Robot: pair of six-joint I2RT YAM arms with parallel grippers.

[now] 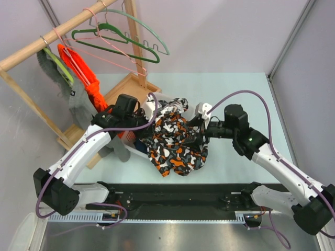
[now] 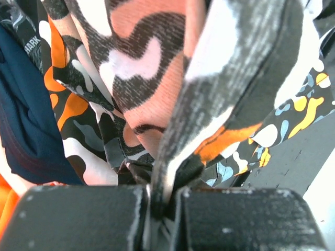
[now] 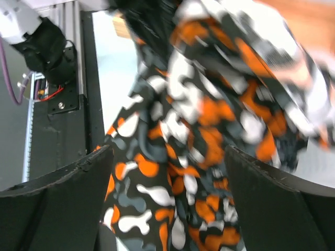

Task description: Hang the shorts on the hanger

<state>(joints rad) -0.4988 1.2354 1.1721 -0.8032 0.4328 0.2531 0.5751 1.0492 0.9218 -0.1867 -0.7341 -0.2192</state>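
Firmly, the left gripper (image 2: pixel 162 201) is clamped on a fold of the shorts (image 1: pixel 175 144), bunched over the table (image 1: pixel 235 94) between both arms. The right gripper (image 3: pixel 168 151) stands wide apart, the cloth between its fingers (image 3: pixel 63 193).

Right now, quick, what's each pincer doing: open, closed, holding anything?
Left pincer: closed on a fold of the shorts.
Right pincer: open, with the shorts in the gap, not clamped.
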